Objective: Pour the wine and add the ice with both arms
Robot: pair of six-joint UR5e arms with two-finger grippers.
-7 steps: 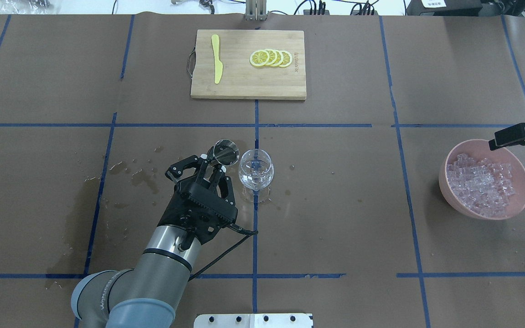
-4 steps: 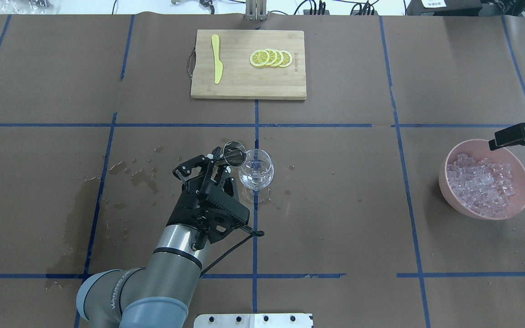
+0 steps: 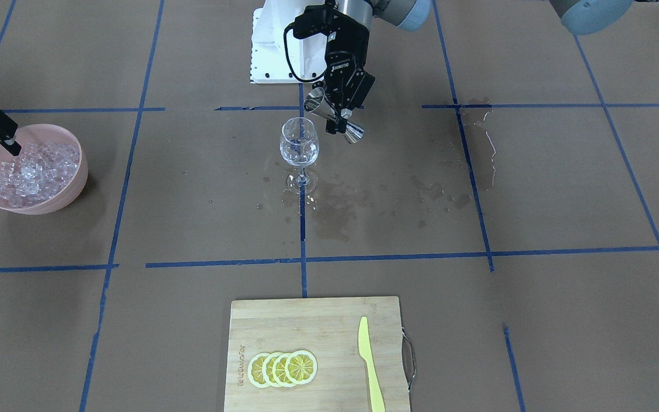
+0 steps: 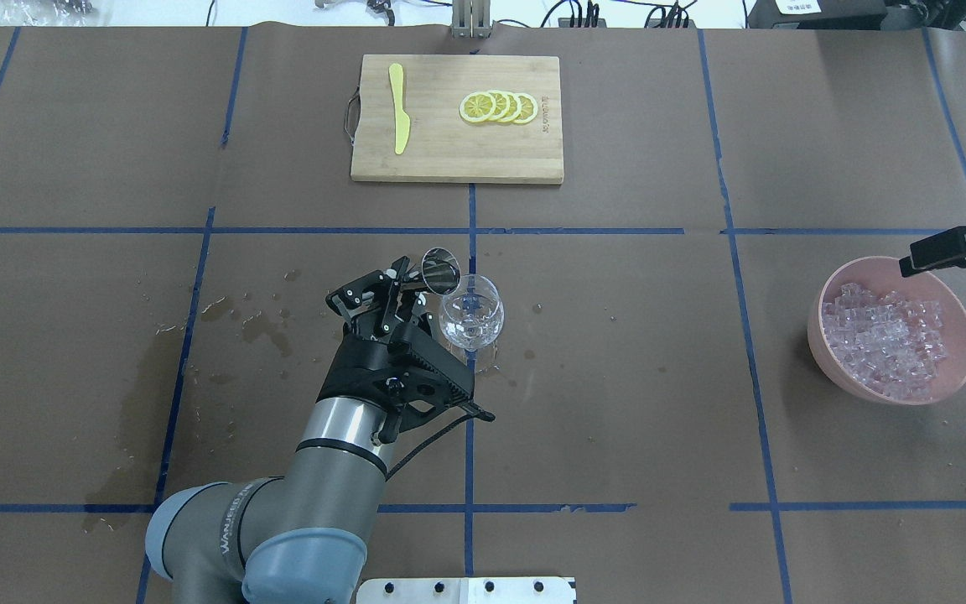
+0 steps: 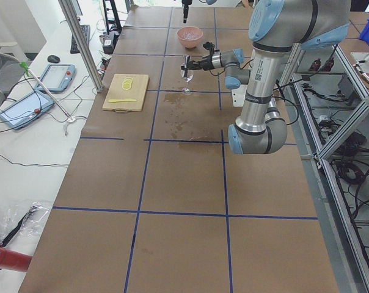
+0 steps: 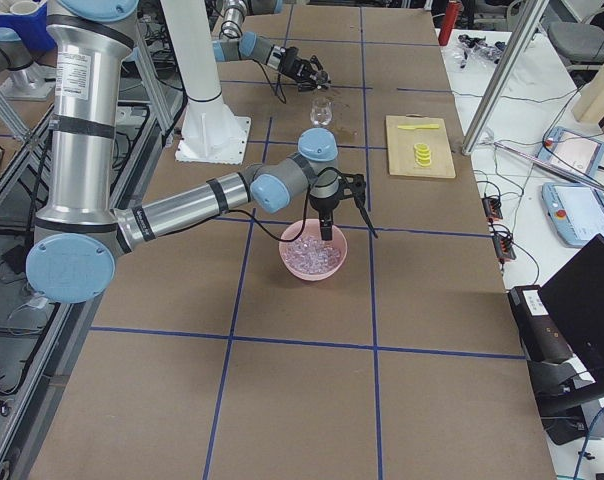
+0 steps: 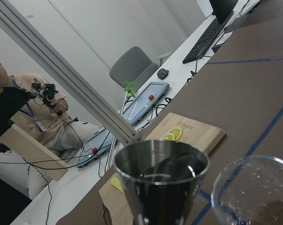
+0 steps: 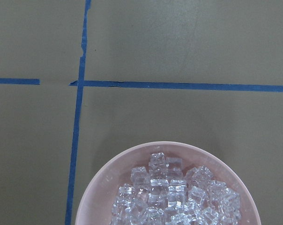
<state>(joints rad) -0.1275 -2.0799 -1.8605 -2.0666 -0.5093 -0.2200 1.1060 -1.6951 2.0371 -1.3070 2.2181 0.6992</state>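
Wine glass (image 4: pixel 470 312) stands upright near table centre, on a blue tape line with wet splashes around its foot. Left gripper (image 4: pixel 403 285) is clamped on a steel jigger (image 4: pixel 439 270), fingers across its waist.

Key relation, overhead view: the jigger mouth sits at 11 o'clock of the glass, just at the rim and overlapping its edge. The jigger is tilted, long axis roughly 8 to 2 o'clock, open end at 2. So the glass lies at 5 o'clock from the mouth. No stream visible. Judgement: pour step in hand; tipping further should carry the mouth toward the bowl of the glass, otherwise liquid lands outside.

Ice (image 4: pixel 890 340) is piled in a pink bowl (image 4: pixel 827 369) at 3 o'clock of the glass, well apart. Right gripper (image 4: pixel 940 250) hangs over the bowl's 1 o'clock rim; apart or together, cannot tell. Right arm is far nearer the ice, left arm nearer the glass.
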